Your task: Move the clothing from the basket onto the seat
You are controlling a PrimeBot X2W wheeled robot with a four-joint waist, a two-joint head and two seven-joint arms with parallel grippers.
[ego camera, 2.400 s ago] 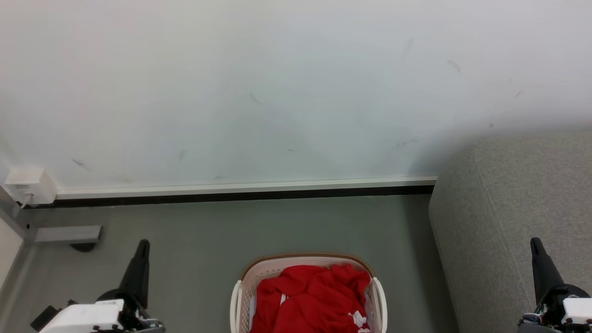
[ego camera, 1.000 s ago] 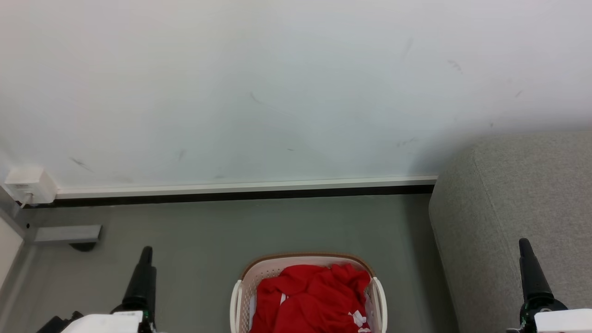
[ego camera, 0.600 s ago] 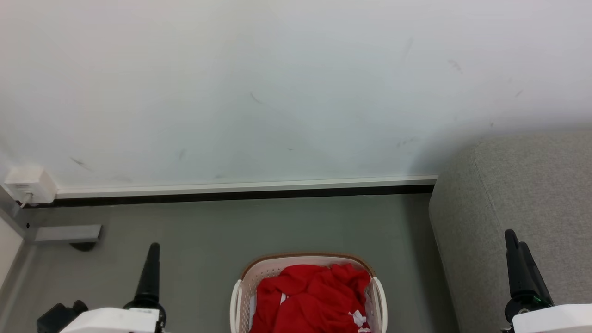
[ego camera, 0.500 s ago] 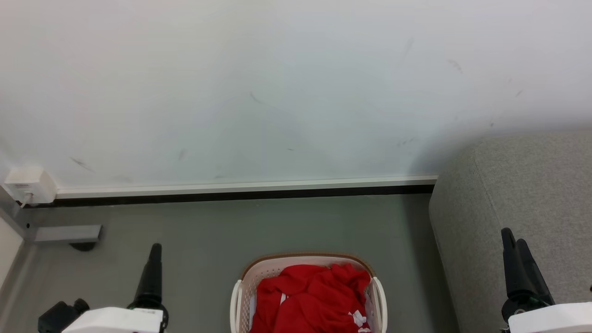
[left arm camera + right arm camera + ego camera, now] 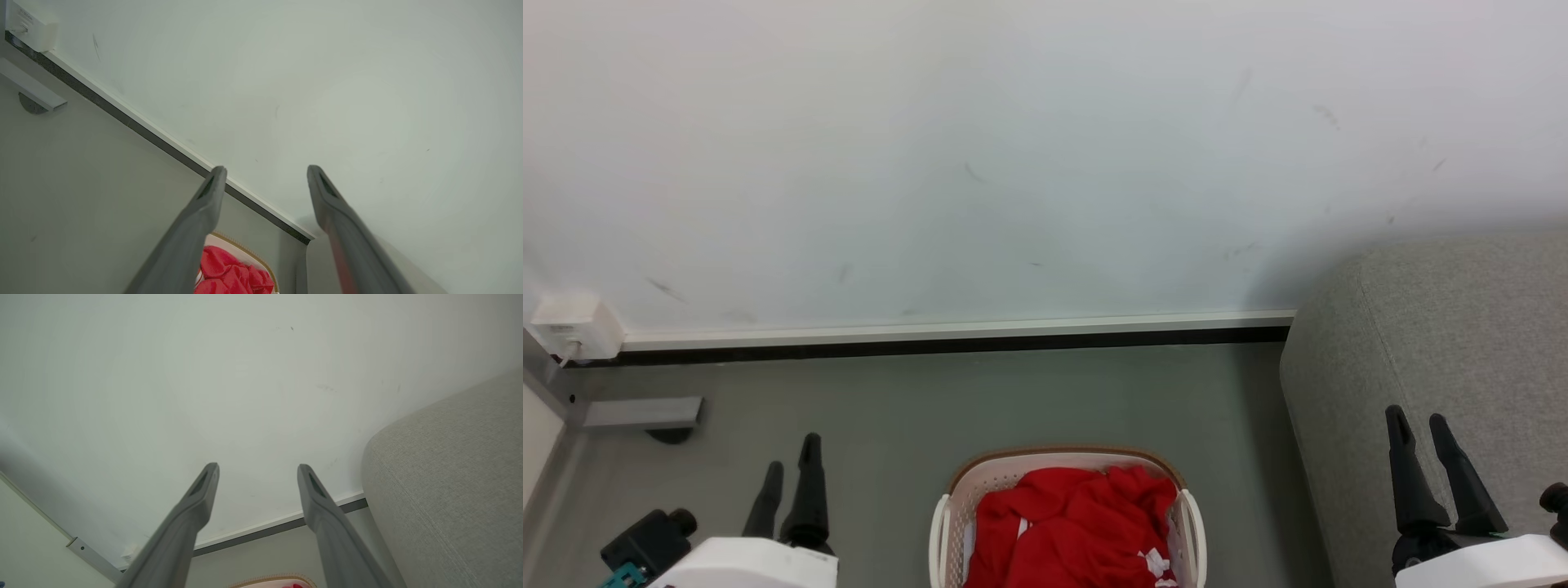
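The clothing (image 5: pixel 1070 527) lies bunched in the basket (image 5: pixel 1058 454), its red folds heaped to about the brown rim, with a white stripe on the left side and small white marks at the lower right; the bottom edge of my head view cuts both off. The basket stands on the grey floor (image 5: pixel 1013 400), and the seat (image 5: pixel 1462 327) is near on its right, with a strip of floor between the two. The seat's rounded corner reaches back to the wall (image 5: pixel 1013 163). My left gripper (image 5: pixel 792 453) hangs over the floor left of the basket, apart from it, fingers spread with nothing between them. In the left wrist view the parted fingers frame the wall, and a bit of red cloth and rim shows low down between them. My right gripper (image 5: pixel 1417 415) sits at the lower right, in front of the seat's side, also spread and empty; I cannot tell whether it touches the fabric. The right wrist view shows the gap between its fingers against the wall, with the seat to the right. Further out, a pale skirting (image 5: pixel 956 331) with a dark line under it runs along the foot of the wall. At its left end sit a small white box (image 5: pixel 574 325) and a short grey bar (image 5: pixel 641 412).
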